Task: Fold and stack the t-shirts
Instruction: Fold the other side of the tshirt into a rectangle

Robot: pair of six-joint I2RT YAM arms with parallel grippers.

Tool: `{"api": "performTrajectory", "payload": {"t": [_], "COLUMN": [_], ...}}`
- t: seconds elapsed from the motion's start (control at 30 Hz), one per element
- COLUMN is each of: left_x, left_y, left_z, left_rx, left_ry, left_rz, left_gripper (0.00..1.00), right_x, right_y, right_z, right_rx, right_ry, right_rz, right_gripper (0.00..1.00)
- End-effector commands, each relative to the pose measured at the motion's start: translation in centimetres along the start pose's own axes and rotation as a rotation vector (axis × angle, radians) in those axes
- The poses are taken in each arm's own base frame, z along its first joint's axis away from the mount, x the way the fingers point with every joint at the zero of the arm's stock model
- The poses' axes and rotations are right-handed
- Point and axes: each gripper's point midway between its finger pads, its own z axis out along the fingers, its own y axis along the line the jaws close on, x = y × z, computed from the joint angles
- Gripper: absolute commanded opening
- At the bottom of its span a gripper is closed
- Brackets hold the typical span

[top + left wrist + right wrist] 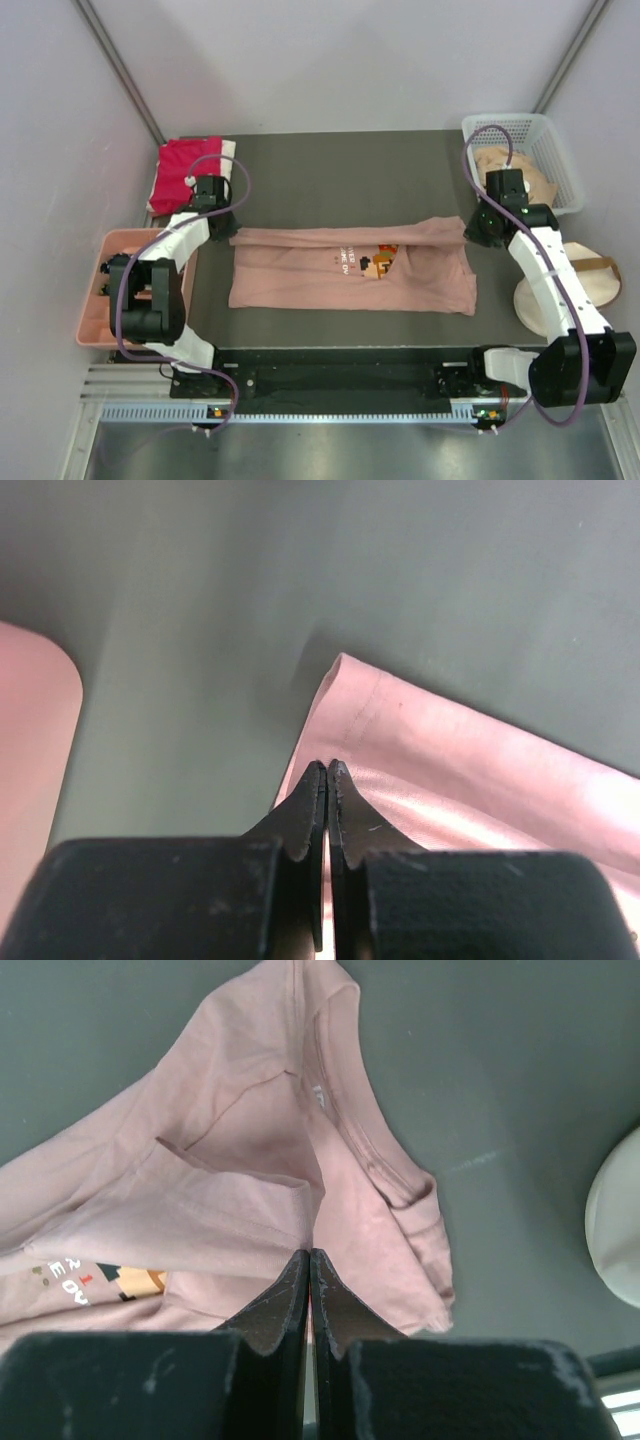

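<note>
left fingers [303,815]: pressed tip to tip with no gap, pinching the cloth just inside its edge.
right fingers [285,1295]: closed flat against each other, with folds of pink cloth gathered up into the tips.
left gripper [327,770]: clamped on the far left corner of the dusty-pink t-shirt [300,280], low over the table [340,170].
right gripper [308,1255]: clamped on the far right corner of the same shirt, by the collar and a sleeve.
dusty-pink t-shirt: in the middle of the table, spread wide from left to right between the two grippers, far edge drawn in a nearly straight line, near edge lying flat.
print [375,260]: pixel figure and small white text, facing up, right of the shirt's centre.
red t-shirt [185,160]: folded at the far left corner of the table, well apart from the pink one.
white basket [565,150]: at the far right corner, tan cloth [520,170] inside.
pink tray [95,325]: off the left edge, beside the left arm.
round cream bag [590,285]: off the right edge, brown strap across it.
</note>
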Motion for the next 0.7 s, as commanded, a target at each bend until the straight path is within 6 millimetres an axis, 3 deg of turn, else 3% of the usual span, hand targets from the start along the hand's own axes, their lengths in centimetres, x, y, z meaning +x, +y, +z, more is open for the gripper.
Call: {"api": "performTrajectory", "payload": {"t": [0.0, 0.23, 0.5, 0.67], "left_x": [-0.3, 1.0, 2.4, 4.1], "left_y": [-0.1, 0.2, 1.0, 1.8], "left_z": [-1.1, -0.6, -0.5, -1.5], "left_rx": [0.022, 0.021, -0.011, -0.034], "left_ry": [-0.035, 0.000, 0.035, 0.070], "left_rz": [-0.028, -0.036, -0.060, -0.113], "left_gripper": [0.00, 0.00, 0.00, 0.01], "right_x": [0.7, 3.5, 4.6, 5.1], "right_y": [-1.2, -2.2, -2.8, -3.3], "right_z": [-1.4, -0.5, 0.2, 0.3], "right_rx": [0.032, 0.048, 0.076, 0.109], "right_ry": [-0.022, 0.035, 0.078, 0.098], "right_rz": [0.027, 0.031, 0.030, 0.051], "right_gripper": [0.00, 0.00, 0.00, 0.03]}}
